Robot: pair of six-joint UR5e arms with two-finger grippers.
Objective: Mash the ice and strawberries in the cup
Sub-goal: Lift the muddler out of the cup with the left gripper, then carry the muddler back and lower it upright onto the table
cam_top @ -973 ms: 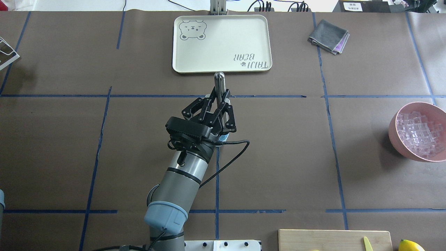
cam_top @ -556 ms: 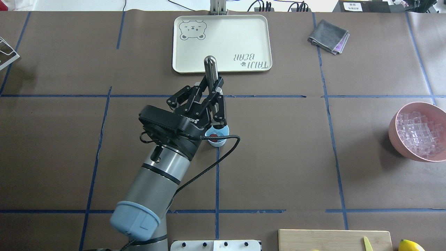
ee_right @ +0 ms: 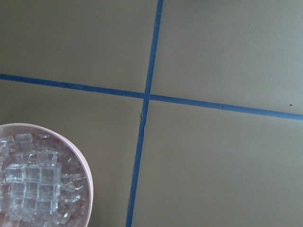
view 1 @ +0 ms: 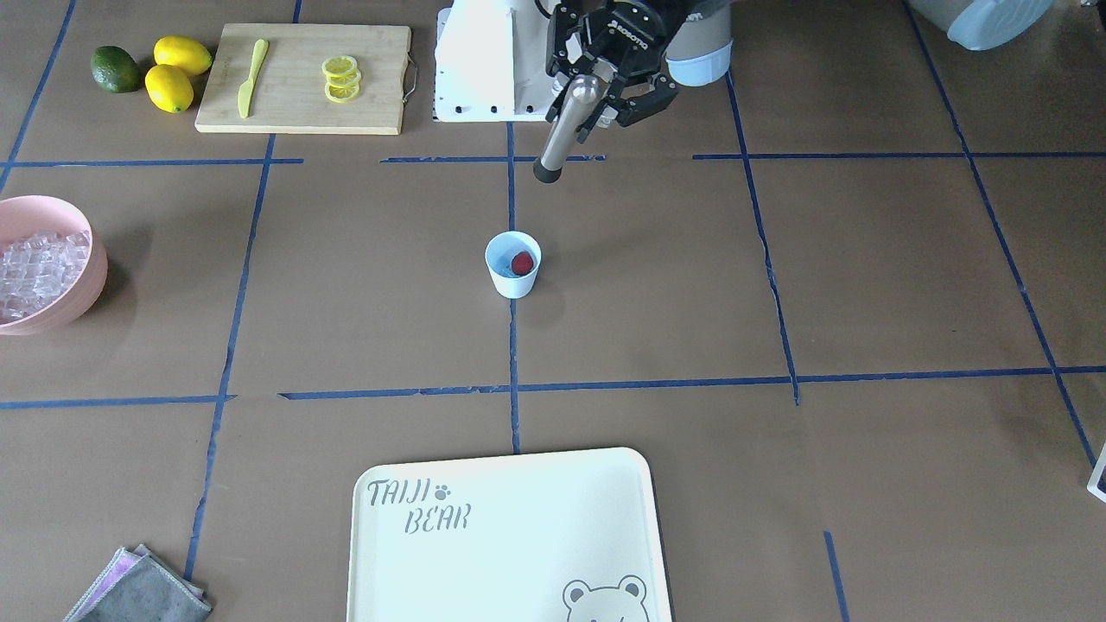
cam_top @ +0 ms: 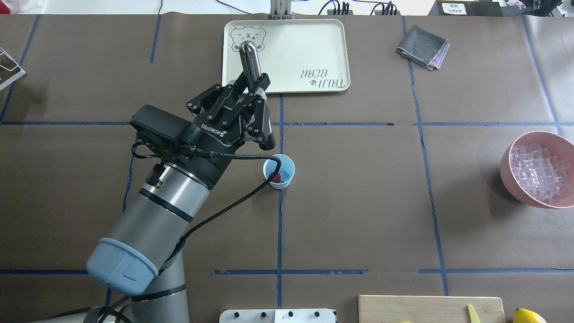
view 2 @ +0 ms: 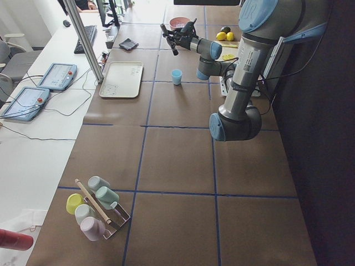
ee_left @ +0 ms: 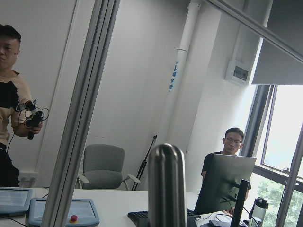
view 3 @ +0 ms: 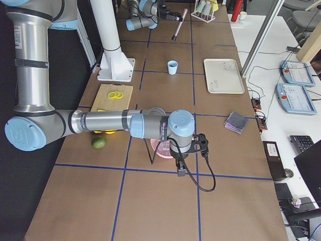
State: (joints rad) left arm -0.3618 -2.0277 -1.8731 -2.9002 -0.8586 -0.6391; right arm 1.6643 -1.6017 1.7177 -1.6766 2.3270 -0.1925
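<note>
The light-blue cup (cam_top: 279,171) stands at mid-table, also in the front view (view 1: 513,265). A red strawberry (cam_top: 276,177) lies inside it (view 1: 522,262); I cannot make out ice in the cup. My left gripper (cam_top: 254,88) is shut on a steel muddler (cam_top: 249,57), held tilted in the air up and left of the cup, clear of it (view 1: 562,130). The ice (cam_top: 537,171) fills a pink bowl (cam_top: 509,172) at the right. My right gripper (view 3: 179,163) hangs over that bowl; I cannot tell if it is open.
A cream tray (cam_top: 285,85) lies beyond the cup, a grey cloth (cam_top: 423,46) at far right. A cutting board (view 1: 302,112) with lemon slices, a yellow knife, lemons and an avocado sits near the robot base. A cup rack (view 2: 94,208) stands at the left end.
My left arm has lifted and swung back to the left, taking the muddler out of the cup and up. The cup, hidden under the gripper before, now shows fully.
</note>
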